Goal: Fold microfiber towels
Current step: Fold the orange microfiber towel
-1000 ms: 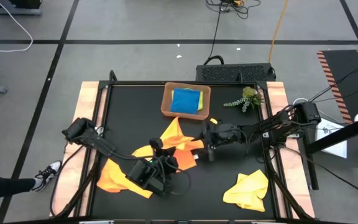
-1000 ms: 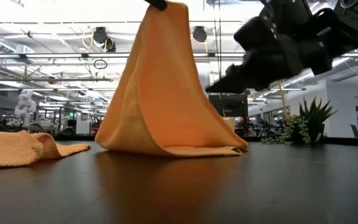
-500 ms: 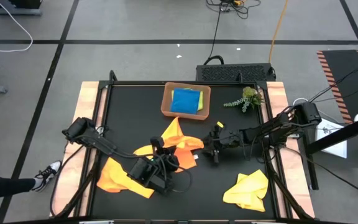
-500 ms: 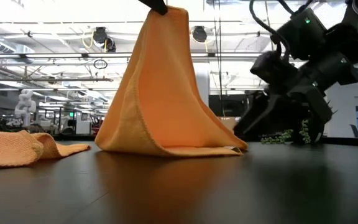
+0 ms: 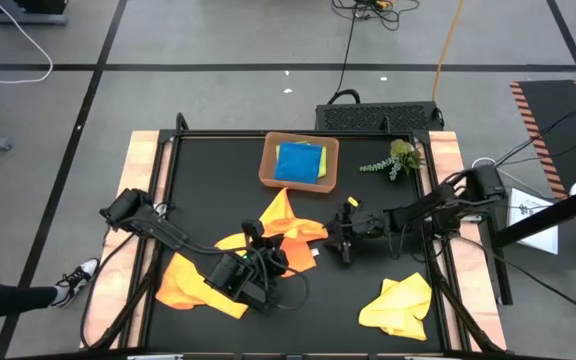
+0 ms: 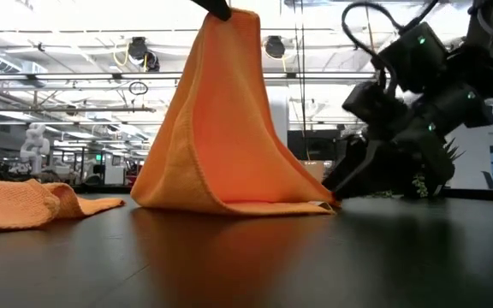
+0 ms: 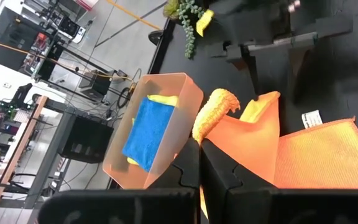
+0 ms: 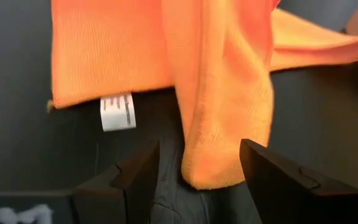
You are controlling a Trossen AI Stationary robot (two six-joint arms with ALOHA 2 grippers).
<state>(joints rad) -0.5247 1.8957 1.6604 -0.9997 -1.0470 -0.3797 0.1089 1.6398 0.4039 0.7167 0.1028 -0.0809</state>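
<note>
Orange towel (image 6: pixel 221 137) on black table (image 6: pixel 255 265)

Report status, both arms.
Left pincer shut on draped orange microfiber towel, corner lifted. Right pincer open at its low edge. Nothing blocking.

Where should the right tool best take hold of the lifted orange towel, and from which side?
Probably at the low corner near the white label, where the orange towel lies flat. The right tool is open, angled down toward the table, facing that edge; the left tool pinches the peak.
</note>
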